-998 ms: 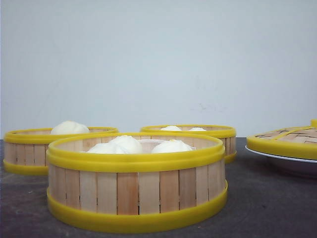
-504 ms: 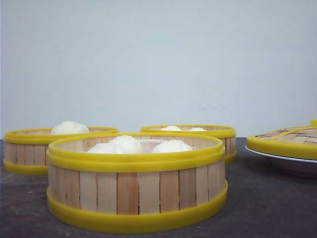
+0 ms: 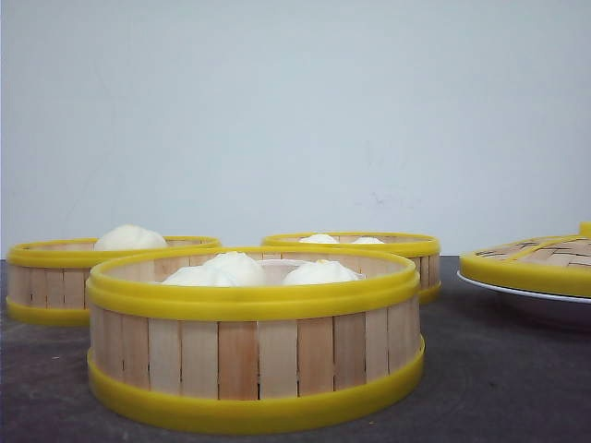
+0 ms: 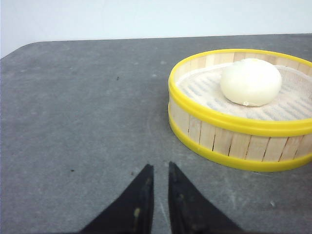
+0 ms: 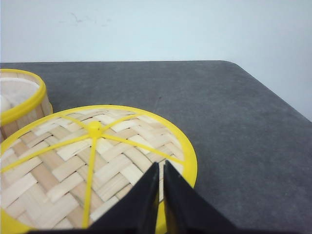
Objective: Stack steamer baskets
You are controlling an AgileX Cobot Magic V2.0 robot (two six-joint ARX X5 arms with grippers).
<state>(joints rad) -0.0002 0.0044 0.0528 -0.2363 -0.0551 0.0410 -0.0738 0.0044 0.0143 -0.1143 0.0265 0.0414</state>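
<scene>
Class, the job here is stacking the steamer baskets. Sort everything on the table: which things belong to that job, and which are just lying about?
Belongs to the job:
near basket
left basket
far basket
left gripper
right gripper

Just lying about:
woven lid
white plate
buns
</scene>
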